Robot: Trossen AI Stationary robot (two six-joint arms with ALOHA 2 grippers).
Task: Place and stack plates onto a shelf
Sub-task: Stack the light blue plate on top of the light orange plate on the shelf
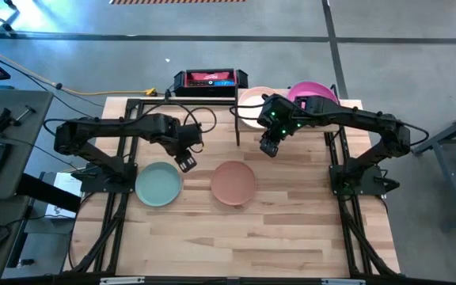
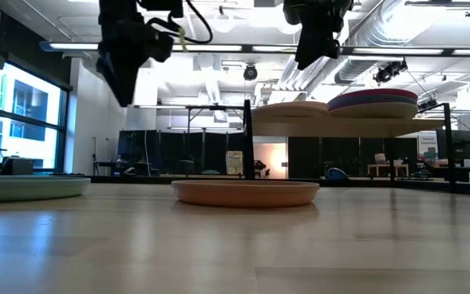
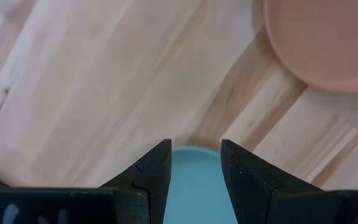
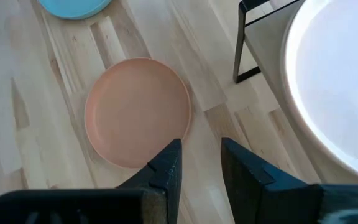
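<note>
Terracotta plate (image 1: pixel 233 182) and mint plate (image 1: pixel 158 184) well apart on tabletop (image 1: pixel 236 237)

The scene is brightly and evenly lit from overhead. In the low view, long ceiling light strips (image 2: pixel 219 51) glow white and wash out the ceiling around them, while a window (image 2: pixel 24 114) at the side adds daylight. The arms hang there as dark silhouettes against that bright background. The counter (image 2: pixel 235 245) shows a soft sheen, and its nearest part is blurred. A faint, diffuse shadow lies under the terracotta plate (image 2: pixel 246 193). From above, shadows on the wood are weak and short. Both wrist views are evenly lit, with the near dark fingers (image 3: pixel 148 180) slightly soft.
</note>
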